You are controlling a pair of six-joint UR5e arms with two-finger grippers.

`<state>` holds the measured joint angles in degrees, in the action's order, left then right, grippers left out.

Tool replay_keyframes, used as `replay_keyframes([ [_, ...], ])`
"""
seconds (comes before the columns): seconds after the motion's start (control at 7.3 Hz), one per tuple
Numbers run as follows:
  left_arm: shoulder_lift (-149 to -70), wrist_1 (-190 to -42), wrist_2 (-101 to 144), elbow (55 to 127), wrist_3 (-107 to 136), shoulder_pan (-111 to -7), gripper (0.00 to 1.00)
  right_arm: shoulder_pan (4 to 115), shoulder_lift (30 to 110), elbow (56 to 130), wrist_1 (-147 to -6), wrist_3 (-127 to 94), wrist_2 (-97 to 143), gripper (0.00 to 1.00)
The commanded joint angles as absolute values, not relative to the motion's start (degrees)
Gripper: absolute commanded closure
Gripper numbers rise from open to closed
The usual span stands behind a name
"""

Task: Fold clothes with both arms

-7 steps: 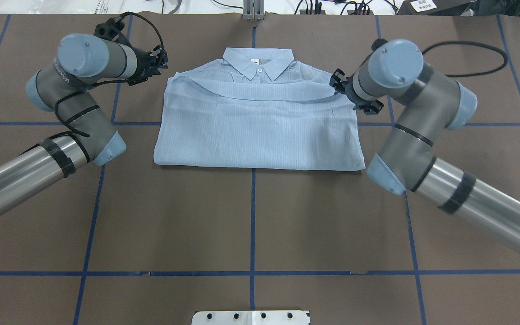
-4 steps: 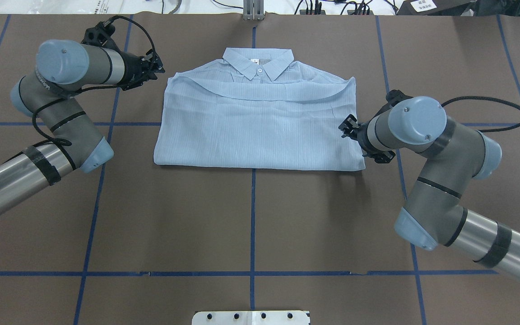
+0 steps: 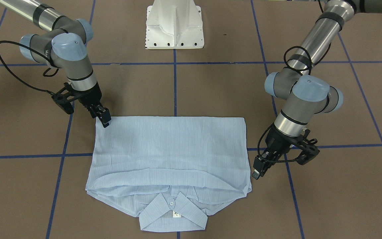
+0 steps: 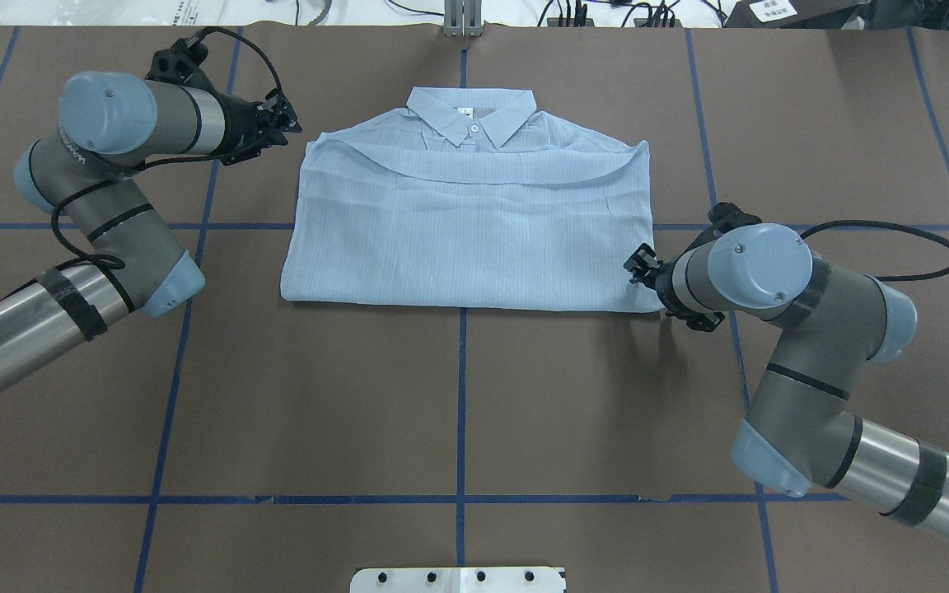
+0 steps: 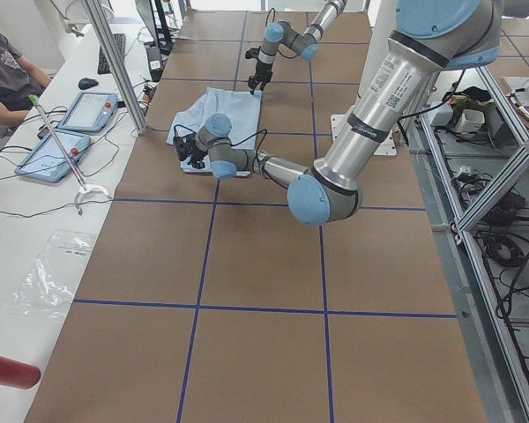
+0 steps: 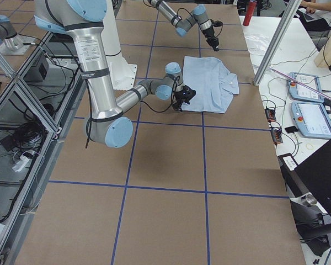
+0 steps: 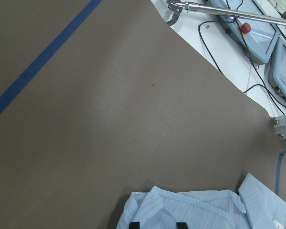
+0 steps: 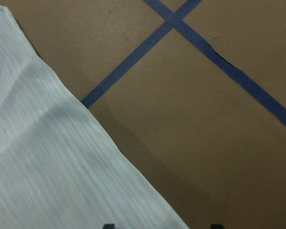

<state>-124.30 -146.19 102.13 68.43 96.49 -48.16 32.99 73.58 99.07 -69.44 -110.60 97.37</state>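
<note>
The pale-blue striped shirt [image 4: 474, 222] lies folded flat on the brown table, collar [image 4: 472, 115] at the far side, bottom hem folded up across the chest. My left gripper [image 4: 292, 128] hovers just off its far-left shoulder corner; the left wrist view shows the two fingertips [image 7: 134, 224] apart, so it is open and empty. My right gripper [image 3: 105, 121] sits at the shirt's near-right corner, open. In the right wrist view one fingertip [image 8: 108, 225] is over the cloth [image 8: 47, 162] and the other over bare table. Both grippers also show in the front-facing view, the left gripper [image 3: 256, 172] beside the shirt's edge.
Blue tape lines [image 4: 461, 395] grid the brown table. The white pedestal base [image 3: 174, 25] stands at the robot's side. Beyond the far edge a white bench carries tablets [image 5: 66, 132] and cables, with a seated person [image 5: 4, 75] there. A red bottle [image 5: 4, 370] lies on that bench.
My right arm has swung from the shirt's far-right shoulder down along its right edge to the near-right corner. The left arm's elbow drew back to the left; its gripper stayed near the far-left corner.
</note>
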Motion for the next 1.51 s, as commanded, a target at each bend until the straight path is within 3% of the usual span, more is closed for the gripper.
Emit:
replay_keyframes([
  [0.0,-123.84,-146.16,102.13,68.47,96.5,-48.16,0.63,32.43,74.44,99.4,-69.43,-110.65,96.77,0.31],
  [0.27,-123.84,-146.16,102.13,68.47,96.59,-48.16,0.63,32.43,74.44,100.02,-69.43,-110.74,96.86,0.86],
  [0.41,-123.84,-146.16,102.13,68.47,96.59,-48.08,0.63,32.43,74.44,100.02,-69.43,-110.74,96.86,1.0],
  [0.82,-123.84,-146.69,102.13,68.47,96.5,-48.08,0.62,32.08,75.66,103.5,-69.52,-112.58,98.16,1.0],
  [1.1,-123.92,-146.87,102.3,69.68,96.59,-48.08,0.61,25.09,83.37,116.22,-71.79,-113.37,99.57,1.0],
  [1.37,-123.84,-146.08,105.44,72.85,98.16,-47.81,0.61,13.59,83.94,127.03,-85.18,-115.92,99.14,1.0],
])
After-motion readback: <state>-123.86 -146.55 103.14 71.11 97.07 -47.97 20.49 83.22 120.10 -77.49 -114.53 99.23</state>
